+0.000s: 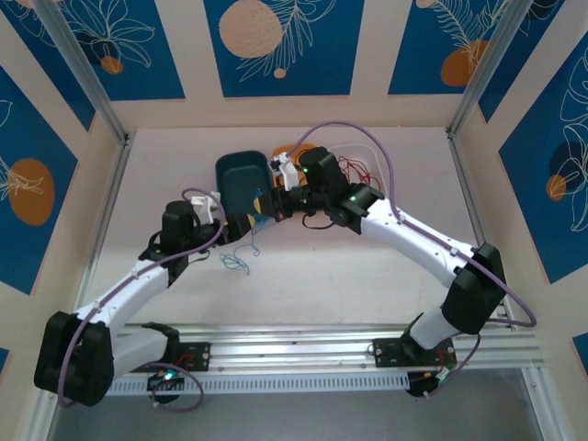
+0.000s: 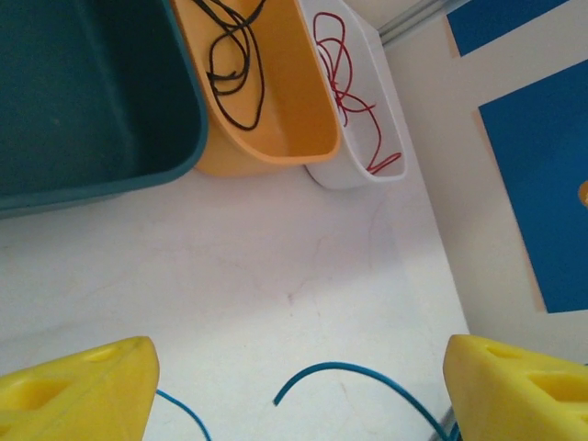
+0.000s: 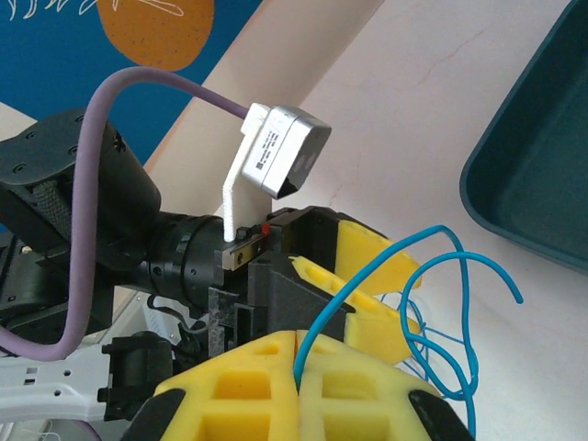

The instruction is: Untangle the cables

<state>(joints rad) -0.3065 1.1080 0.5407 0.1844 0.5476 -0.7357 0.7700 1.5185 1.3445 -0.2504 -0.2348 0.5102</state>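
Two arms meet beside the teal bin (image 1: 237, 179) in the top view, and a blue cable (image 1: 241, 258) lies in loose loops on the table (image 1: 349, 276) just below them. From the left wrist, the left gripper (image 2: 299, 393) stands spread wide with a blue arc between its fingers; a black cable (image 2: 234, 69) lies in the orange bin (image 2: 294, 115) and a red cable (image 2: 344, 92) in the white bin (image 2: 356, 176). From the right wrist, the right gripper (image 3: 296, 367) is pinched tight on the blue cable.

Lab-style robot test cell: white table (image 1: 367, 285), aluminium mounting rail (image 1: 303, 346), surrounding walls of blue patterned panels (image 1: 322, 69).
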